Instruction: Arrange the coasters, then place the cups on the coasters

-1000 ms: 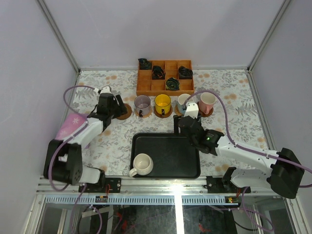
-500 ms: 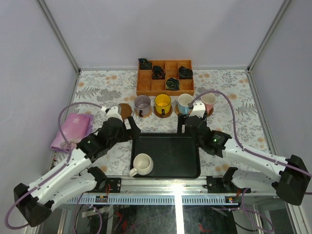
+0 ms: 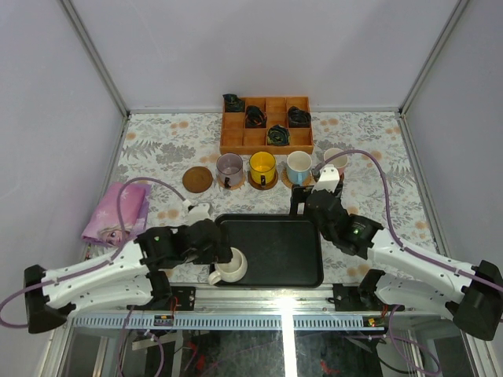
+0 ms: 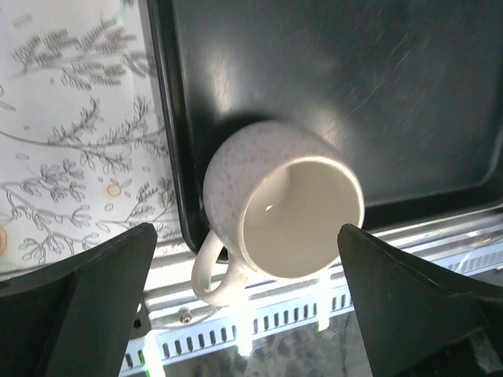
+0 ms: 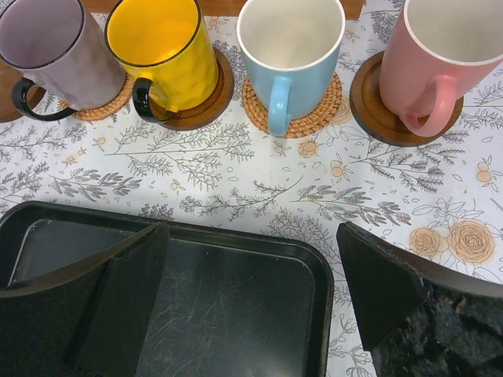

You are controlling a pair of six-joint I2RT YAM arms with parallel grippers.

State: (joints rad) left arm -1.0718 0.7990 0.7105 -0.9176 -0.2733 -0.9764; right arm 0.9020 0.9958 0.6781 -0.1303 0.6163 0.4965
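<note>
A cream-white cup [image 3: 230, 265] [image 4: 283, 208] stands in the near-left corner of the black tray [image 3: 275, 243], its handle toward the table's near edge. My left gripper [image 3: 222, 250] [image 4: 246, 228] hangs open above it, one finger on each side, not touching. The purple cup [image 5: 51, 51], yellow cup [image 5: 161, 47], blue cup [image 5: 289, 47] and pink cup [image 5: 440, 55] each stand on a coaster in a row behind the tray. One dark brown coaster [image 3: 198, 179] lies bare at the row's left end. My right gripper [image 3: 310, 195] [image 5: 251, 228] is open and empty over the tray's far edge.
A wooden compartment box [image 3: 266, 124] with dark items stands at the back. A pink cloth [image 3: 116, 212] lies on the left. The metal rail [image 4: 259, 330] of the table's near edge runs just past the cream cup.
My left arm swung from the bare coaster at the back left down to the cream cup, jaws opening wide. My right gripper rose a little and opened wider.
</note>
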